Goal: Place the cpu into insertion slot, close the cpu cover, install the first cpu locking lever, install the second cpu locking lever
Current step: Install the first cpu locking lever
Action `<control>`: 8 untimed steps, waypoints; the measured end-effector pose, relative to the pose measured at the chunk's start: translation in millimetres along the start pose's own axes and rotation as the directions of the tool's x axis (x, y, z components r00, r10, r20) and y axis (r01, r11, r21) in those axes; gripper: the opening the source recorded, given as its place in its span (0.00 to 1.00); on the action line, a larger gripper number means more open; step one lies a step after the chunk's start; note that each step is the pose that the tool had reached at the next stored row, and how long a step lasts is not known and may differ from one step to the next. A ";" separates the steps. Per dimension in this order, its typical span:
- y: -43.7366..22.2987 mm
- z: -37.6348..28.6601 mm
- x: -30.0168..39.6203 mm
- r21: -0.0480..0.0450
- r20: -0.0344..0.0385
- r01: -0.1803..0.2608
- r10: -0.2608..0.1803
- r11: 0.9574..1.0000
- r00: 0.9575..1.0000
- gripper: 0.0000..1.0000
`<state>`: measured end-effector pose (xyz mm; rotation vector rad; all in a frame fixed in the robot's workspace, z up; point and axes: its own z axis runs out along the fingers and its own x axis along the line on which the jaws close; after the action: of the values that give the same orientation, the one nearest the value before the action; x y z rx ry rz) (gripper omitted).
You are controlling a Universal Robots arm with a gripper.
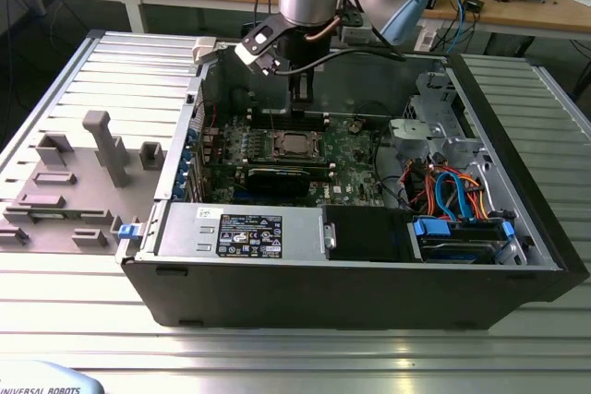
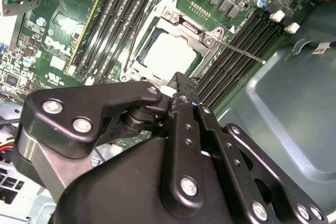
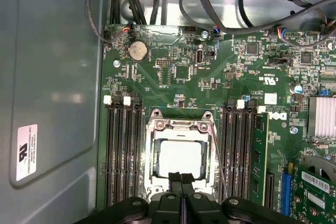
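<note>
The cpu point(image 3: 181, 156) point(image 2: 168, 51) lies flat in the insertion slot point(image 3: 152, 182) on the green board, its silver top showing through the window of the cpu cover point(image 3: 178, 125) point(image 2: 184, 24), which lies down over it. One thin wire locking lever point(image 2: 239, 52) point(image 3: 219, 161) juts out from the socket corner over the memory slots. Another lever point(image 2: 131, 51) runs along the opposite side. My gripper point(image 3: 181, 178) point(image 2: 181, 82) point(image 1: 300, 94) hangs just over the socket's edge, shut with nothing between its fingers.
Black memory slots point(image 3: 123, 150) flank the socket on both sides. A black graphics card point(image 1: 277, 177) lies in front of it in the exterior view. Cables point(image 1: 443, 191) and drives fill the case's right side. Case walls point(image 1: 194, 126) surround the board. A grey fixture point(image 1: 102, 145) stands outside.
</note>
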<state>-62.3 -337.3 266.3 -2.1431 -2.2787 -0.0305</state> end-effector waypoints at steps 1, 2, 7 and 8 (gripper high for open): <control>0.0 0.0 0.0 0.000 0.000 0.011 -0.011 1.000 1.000 0.11; 0.0 0.0 0.0 0.000 0.000 0.020 -0.020 1.000 1.000 0.11; 0.0 0.0 0.0 0.002 0.000 0.073 -0.073 0.997 0.997 0.11; 0.0 0.0 0.0 0.002 -0.001 0.081 -0.081 0.997 0.997 0.11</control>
<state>-62.3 -337.3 266.3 -2.0486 -2.3630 -0.0296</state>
